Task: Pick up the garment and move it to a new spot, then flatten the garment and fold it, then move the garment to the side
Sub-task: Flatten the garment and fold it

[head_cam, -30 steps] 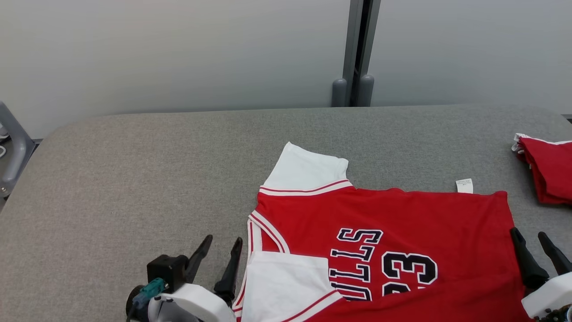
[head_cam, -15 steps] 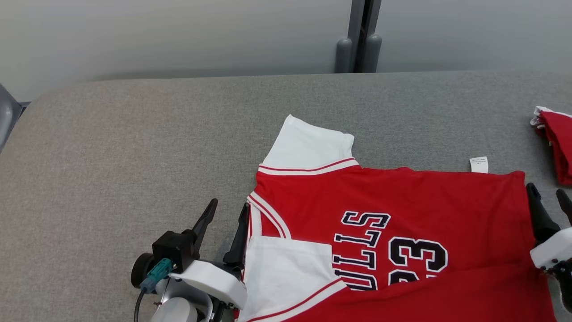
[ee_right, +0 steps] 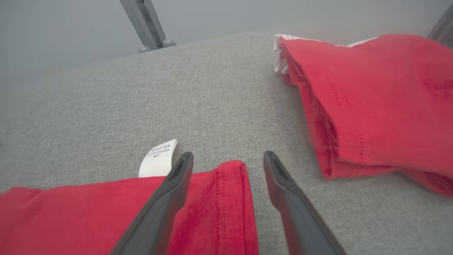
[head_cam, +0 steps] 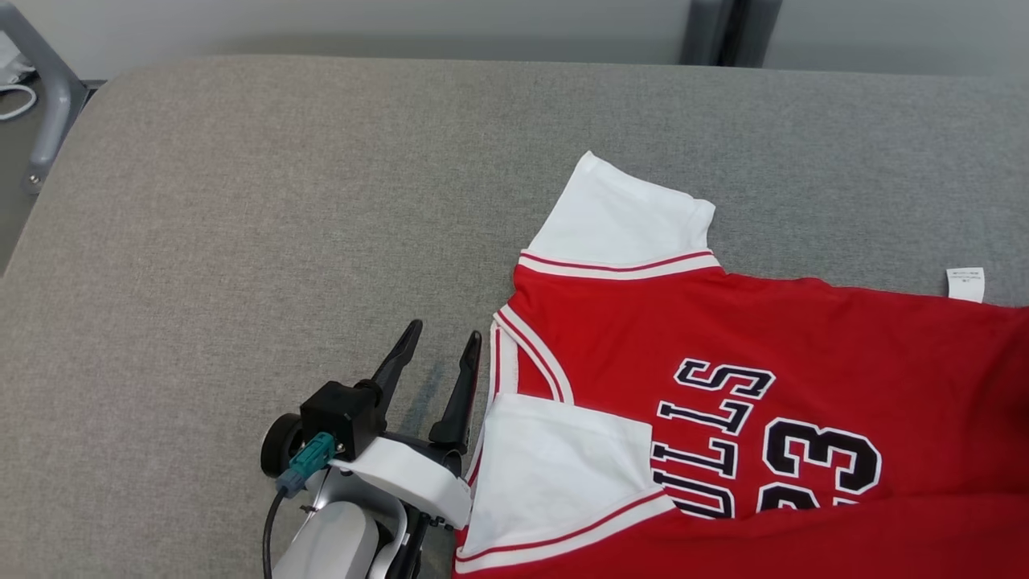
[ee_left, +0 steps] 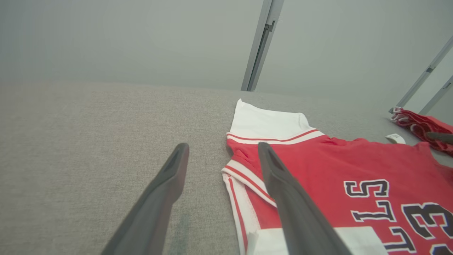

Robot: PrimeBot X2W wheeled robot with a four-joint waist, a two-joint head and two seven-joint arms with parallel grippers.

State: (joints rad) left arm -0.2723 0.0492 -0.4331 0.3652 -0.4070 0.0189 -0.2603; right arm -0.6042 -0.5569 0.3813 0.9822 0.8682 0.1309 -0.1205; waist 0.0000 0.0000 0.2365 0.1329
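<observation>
Evidently the work stands at the flatten-and-fold step: the jersey (head_cam: 723, 338) lies spread on the table (head_cam: 241, 201), right of the middle in the head view, print (head_cam: 772, 450) up, collar (head_cam: 522, 354) toward the robot's left and hem (ee_right: 230, 212) toward its right. Its near sleeve (head_cam: 555, 458) is turned in over the front, and a red fold (head_cam: 804, 535) along the near edge covers the lower part of the print, so the folding looks begun and far from finished; the carry to the side is not yet due. The left gripper (head_cam: 444, 330) sits low over the table just beside the collar, jaws wide apart and holding nothing; in its wrist view the collar's trimmed edge falls between the two fingers (ee_left: 166, 191), though whether either one touches cloth cannot be told. The right gripper (ee_right: 228, 153) is likewise wide open and empty, held low with a corner of the hem between its jaws and the label (ee_right: 158, 156) just beside that corner; a folded red cloth (ee_right: 371, 99) lies apart from it, farther to the right. Both arms reach forward with fingers pointing away from the robot, one at each end of the jersey. The next move probably calls for each gripper to drop onto its edge, close on one layer or both as the fold needs, and lift together, keeping the cloth taut between them so that no crease forms and the tucked sleeve does not slip out.
</observation>
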